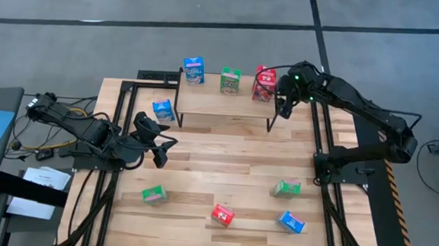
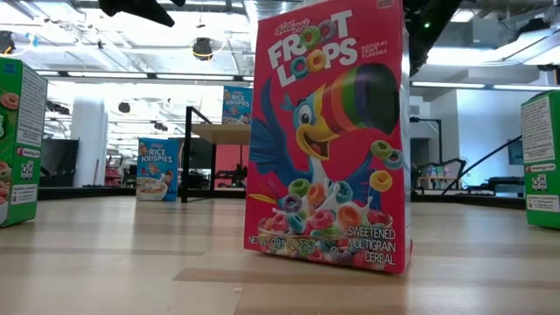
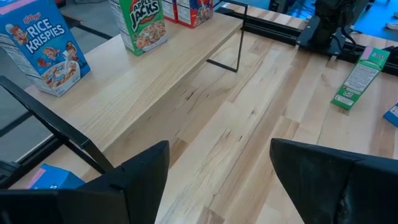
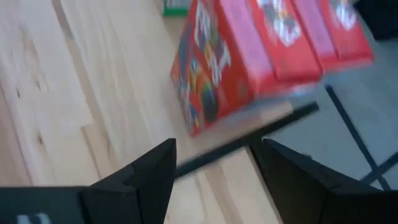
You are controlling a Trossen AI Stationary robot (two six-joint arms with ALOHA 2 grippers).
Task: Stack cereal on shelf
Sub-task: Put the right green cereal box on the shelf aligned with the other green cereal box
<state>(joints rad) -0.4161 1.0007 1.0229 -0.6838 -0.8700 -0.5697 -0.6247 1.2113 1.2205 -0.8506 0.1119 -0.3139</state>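
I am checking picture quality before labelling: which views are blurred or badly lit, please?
Right wrist view: the red boxes on the shelf are smeared by motion blur. Low view: the big red box is sharp, the bright ceiling lights glare. Left wrist view: sharp, evenly lit. High view: clear, soft shadows under the shelf.

4 boxes (image 1: pixel 230 79) on shelf (image 1: pixel 222 102); 5 on table (image 1: pixel 224 165).

Worktop (image 1: pixel 225 161): pale wood planks.
Shelf (image 1: pixel 224 102): along the far edge; blue box (image 1: pixel 194 70), green box (image 1: pixel 230 80), red boxes (image 1: pixel 264 84) upright on it.
Near edge: green box (image 1: pixel 154 194), red box (image 1: pixel 224 214), blue box (image 1: pixel 290 221), green box (image 1: pixel 286 188).
Beside the shelf's left end: blue box (image 1: pixel 163 110).
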